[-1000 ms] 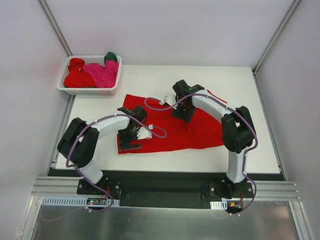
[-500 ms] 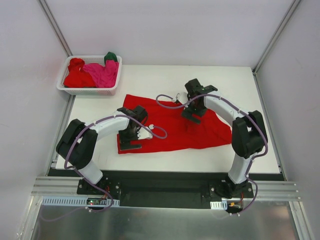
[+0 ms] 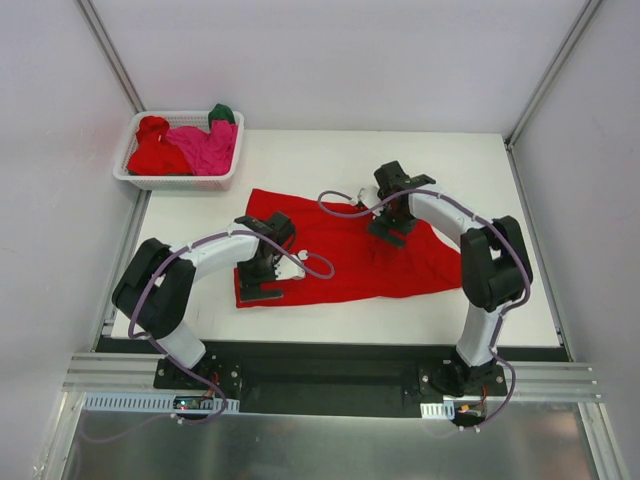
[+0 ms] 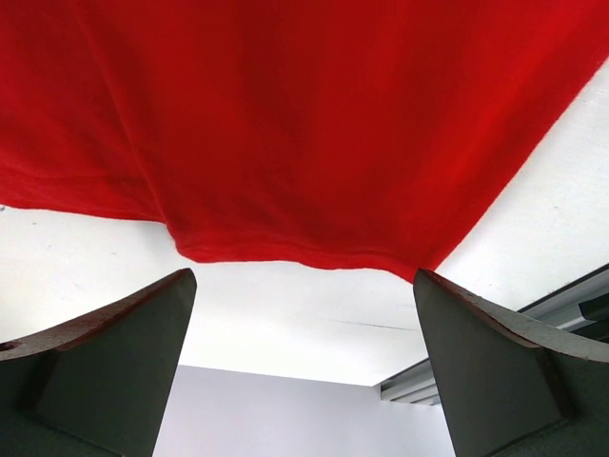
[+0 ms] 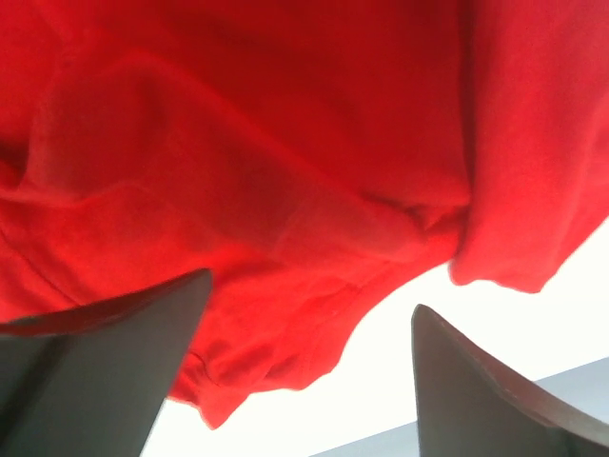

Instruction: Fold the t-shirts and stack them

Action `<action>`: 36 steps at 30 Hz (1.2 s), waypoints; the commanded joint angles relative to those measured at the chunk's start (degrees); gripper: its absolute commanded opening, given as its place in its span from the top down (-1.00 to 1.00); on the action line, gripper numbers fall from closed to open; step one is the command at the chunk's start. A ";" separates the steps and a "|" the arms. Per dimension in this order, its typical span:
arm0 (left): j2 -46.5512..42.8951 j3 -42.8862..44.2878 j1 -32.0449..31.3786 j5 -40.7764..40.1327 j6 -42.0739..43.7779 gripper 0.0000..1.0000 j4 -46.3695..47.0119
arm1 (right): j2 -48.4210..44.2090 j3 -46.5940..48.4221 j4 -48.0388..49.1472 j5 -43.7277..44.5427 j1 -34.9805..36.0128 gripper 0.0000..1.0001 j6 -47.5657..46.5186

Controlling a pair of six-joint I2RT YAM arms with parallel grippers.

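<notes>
One bright red t-shirt (image 3: 340, 262) lies spread on the white table (image 3: 470, 165), partly folded, with creases at its right end. My left gripper (image 3: 261, 288) hovers open over the shirt's near left corner. In the left wrist view its fingers (image 4: 114, 362) frame bare table just past the shirt's hem (image 4: 285, 255). My right gripper (image 3: 391, 234) is open above the shirt's far right part. The right wrist view shows rumpled red cloth (image 5: 285, 219) under the spread fingers (image 5: 476, 381), with nothing pinched between them.
A white lattice basket (image 3: 175, 184) at the table's far left corner holds a red shirt (image 3: 152, 150), a magenta-pink one (image 3: 205, 148) and a dark green one (image 3: 222, 112). Frame posts rise at the back corners. A metal rail runs along the near edge.
The right gripper has opened, let go of the red cloth, and shifted to the right over the shirt. The left arm has stayed put and open.
</notes>
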 commanded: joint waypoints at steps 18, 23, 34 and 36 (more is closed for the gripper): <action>0.02 0.70 -1.01 -0.86 -0.73 -0.99 -2.54 | 5.32 1.68 7.84 4.39 0.26 0.39 -1.70; 0.28 0.61 -1.01 -0.68 -0.82 -0.99 -2.45 | 5.32 4.49 6.17 4.66 0.87 0.12 -1.27; 0.81 1.49 -1.36 -0.59 -1.08 -0.99 -2.45 | 5.67 7.31 4.50 4.75 2.19 0.58 -0.56; 0.64 1.41 -1.36 -0.77 -0.99 -0.99 -2.36 | 6.02 7.66 4.85 5.36 2.54 0.62 -0.48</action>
